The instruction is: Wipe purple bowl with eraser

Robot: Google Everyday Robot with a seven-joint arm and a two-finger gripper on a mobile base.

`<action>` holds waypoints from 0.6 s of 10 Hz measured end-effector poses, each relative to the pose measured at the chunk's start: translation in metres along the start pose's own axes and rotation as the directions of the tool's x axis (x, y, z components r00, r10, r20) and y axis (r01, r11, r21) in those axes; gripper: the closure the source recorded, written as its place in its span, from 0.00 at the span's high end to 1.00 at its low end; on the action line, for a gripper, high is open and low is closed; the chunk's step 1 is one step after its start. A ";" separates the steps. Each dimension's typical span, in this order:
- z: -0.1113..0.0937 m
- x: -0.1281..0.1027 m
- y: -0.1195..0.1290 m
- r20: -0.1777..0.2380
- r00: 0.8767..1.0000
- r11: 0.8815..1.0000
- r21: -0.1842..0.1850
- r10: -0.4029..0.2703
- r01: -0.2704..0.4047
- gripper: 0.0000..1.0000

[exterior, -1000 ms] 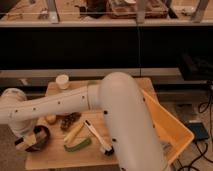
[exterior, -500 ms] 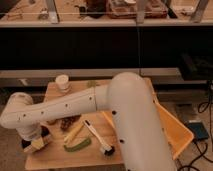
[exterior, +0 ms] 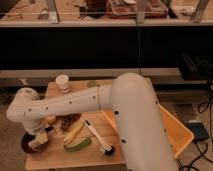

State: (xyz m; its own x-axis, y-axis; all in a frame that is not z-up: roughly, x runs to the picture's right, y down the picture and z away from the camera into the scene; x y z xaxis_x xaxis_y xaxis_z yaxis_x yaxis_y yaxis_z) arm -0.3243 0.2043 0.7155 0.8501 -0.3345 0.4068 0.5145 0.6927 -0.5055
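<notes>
The white arm (exterior: pixel 75 106) sweeps in from the right and bends down at its far-left end, where the gripper (exterior: pixel 40 140) hangs over the front-left corner of the wooden counter (exterior: pixel 95 152). Its fingers are drawn fully together — and a small tan-and-dark block, the eraser (exterior: pixel 39 142), sits at their tips, apparently pinched between them, though the exact contact is hard to make out. Directly under the gripper lies the purple bowl (exterior: pixel 27 145), dark and shallow, with only its left and front rim showing past the wrist; the eraser seems to rest in or just above the bowl's inside.

Just to the right of the gripper, a yellow banana-like piece (exterior: pixel 74 132) lies slanted on the counter, and a green vegetable (exterior: pixel 77 145) lies below it, nearer the front edge. Further right of these is a long white-handled brush (exterior: pixel 96 136), its black bristle head pointing toward the front of the counter. Up and right of the gripper, close beside the arm, sits a dark brown lumpy item (exterior: pixel 70 121), and a small yellow-orange piece (exterior: pixel 51 119) shows just above the gripper. Well behind it, toward the counter's back edge, stands a pale cup (exterior: pixel 62 82), with a small green thing (exterior: pixel 92 84) to its right. Far to the right, beyond the arm's broad shoulder, a yellow bin (exterior: pixel 176 131) stands at the counter's side.
</notes>
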 end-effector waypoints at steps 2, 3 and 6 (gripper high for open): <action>-0.004 -0.003 -0.011 -0.009 1.000 1.000 0.004 -0.001 0.001 0.00; -0.004 -0.004 -0.018 -0.010 1.000 1.000 0.006 -0.005 0.005 0.00; -0.011 -0.016 -0.038 -0.006 1.000 1.000 0.020 -0.014 0.014 0.00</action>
State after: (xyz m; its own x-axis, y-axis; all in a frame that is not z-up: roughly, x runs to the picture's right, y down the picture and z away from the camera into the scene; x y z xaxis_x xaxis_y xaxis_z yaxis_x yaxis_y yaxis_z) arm -0.3562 0.1759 0.7198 0.8435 -0.3482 0.4089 0.5240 0.7007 -0.4842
